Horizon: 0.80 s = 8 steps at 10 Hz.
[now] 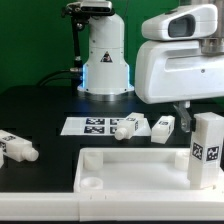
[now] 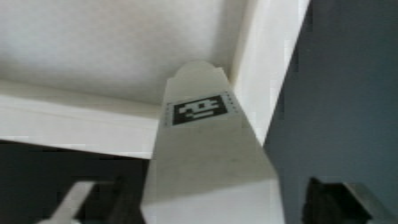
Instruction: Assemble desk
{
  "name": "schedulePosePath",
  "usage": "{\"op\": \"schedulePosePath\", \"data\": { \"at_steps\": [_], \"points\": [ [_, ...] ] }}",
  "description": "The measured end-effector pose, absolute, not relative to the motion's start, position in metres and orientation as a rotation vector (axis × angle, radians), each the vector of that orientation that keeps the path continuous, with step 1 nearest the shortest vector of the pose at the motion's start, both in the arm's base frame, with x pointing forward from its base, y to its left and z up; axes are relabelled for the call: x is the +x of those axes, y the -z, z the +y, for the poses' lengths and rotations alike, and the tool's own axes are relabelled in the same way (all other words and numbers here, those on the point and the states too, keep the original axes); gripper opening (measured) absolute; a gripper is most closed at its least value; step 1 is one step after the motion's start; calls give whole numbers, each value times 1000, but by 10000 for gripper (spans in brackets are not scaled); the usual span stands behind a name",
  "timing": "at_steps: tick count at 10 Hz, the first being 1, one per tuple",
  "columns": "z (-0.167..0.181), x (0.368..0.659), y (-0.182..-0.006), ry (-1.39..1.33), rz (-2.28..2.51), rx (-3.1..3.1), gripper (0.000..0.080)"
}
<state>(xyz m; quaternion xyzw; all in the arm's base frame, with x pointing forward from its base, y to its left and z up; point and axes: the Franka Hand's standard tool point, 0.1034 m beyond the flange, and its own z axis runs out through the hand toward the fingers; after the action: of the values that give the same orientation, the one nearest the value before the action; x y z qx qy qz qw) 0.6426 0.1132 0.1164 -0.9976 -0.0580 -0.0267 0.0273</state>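
The desk panel [image 1: 130,170], white and rimmed with a round corner socket, lies at the front. A white tagged leg [image 1: 207,150] stands upright at the panel's corner on the exterior view's right. My gripper [image 1: 206,118] is over the leg's top, fingers on either side with a small gap, so it looks open. In the wrist view the leg [image 2: 205,140] runs between the dark fingers [image 2: 342,203] of the gripper [image 2: 210,202] down to the panel's rim [image 2: 267,60]. Another leg [image 1: 16,148] lies at the exterior view's left. Two more parts [image 1: 127,127] [image 1: 163,126] lie mid-table.
The marker board [image 1: 92,126] lies flat behind the panel. The white robot base [image 1: 104,60] with a blue light stands at the back. The black table [image 1: 40,105] carries everything.
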Motion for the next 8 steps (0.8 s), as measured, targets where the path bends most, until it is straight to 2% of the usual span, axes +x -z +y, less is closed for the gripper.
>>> {"op": "schedulePosePath", "data": {
  "at_steps": [1, 4, 6, 8],
  "points": [
    [113, 643, -116, 80, -58, -3084, 285],
    [112, 643, -116, 90, 543, -3038, 285],
    [112, 641, -115, 108, 1152, -2859, 285],
    [110, 641, -115, 106, 1306, -2778, 285]
  ]
}}
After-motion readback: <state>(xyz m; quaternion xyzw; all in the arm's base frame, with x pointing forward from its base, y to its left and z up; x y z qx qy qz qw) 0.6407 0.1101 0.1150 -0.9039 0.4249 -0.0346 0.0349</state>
